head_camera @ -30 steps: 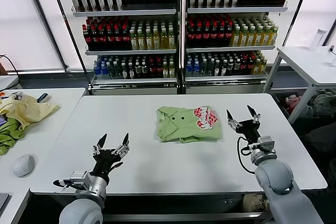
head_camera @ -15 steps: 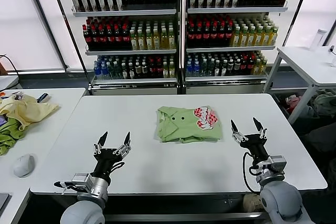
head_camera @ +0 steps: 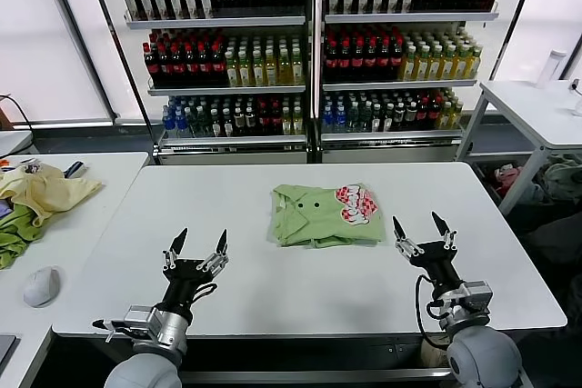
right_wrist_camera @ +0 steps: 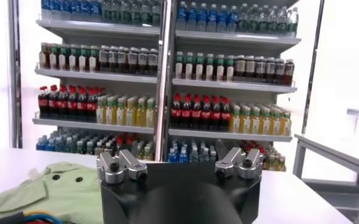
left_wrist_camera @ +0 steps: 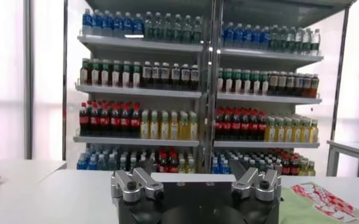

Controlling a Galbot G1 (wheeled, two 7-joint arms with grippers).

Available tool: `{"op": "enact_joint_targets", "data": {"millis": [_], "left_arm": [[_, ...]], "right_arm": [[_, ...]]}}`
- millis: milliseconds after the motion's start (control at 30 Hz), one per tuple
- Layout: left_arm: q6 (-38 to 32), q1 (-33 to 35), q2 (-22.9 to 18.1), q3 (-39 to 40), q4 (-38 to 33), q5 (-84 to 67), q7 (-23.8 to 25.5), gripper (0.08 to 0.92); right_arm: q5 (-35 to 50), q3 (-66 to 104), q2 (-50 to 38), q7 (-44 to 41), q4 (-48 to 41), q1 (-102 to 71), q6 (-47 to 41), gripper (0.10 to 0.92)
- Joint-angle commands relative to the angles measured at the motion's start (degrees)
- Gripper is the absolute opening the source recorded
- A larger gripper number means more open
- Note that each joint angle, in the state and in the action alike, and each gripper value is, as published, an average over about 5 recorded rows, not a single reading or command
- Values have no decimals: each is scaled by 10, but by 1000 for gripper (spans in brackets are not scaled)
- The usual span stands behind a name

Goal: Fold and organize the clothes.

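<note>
The light green polo shirt (head_camera: 325, 213) lies folded in the middle of the white table (head_camera: 273, 288), with its red-and-white patch to the right and dark buttons showing. It also shows in the right wrist view (right_wrist_camera: 39, 190) and the left wrist view (left_wrist_camera: 325, 204). My left gripper (head_camera: 197, 241) is open and empty near the table's front left, well clear of the shirt. My right gripper (head_camera: 420, 224) is open and empty just to the right of the shirt and slightly nearer the front.
A pale yellow garment (head_camera: 45, 190) and a darker green cloth (head_camera: 14, 233) lie on the side table at left, with a grey mouse (head_camera: 41, 285). Shelves of bottles (head_camera: 309, 43) stand behind. Another white table (head_camera: 536, 106) is at right.
My right gripper has drawn back from beside the shirt toward the table's front. The left gripper and the shirt have stayed put.
</note>
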Motion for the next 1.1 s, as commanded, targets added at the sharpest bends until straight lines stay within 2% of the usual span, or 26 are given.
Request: {"op": "enact_joint_targets", "data": {"millis": [33, 1100], "left_arm": [[-4, 3, 0, 0, -2, 8, 4, 823], [-23, 6, -3, 3, -1, 34, 12, 823]], "right_arm": [[-12, -5, 3, 1, 0, -5, 0, 823], [-47, -10, 0, 43, 5, -3, 3, 823]]}}
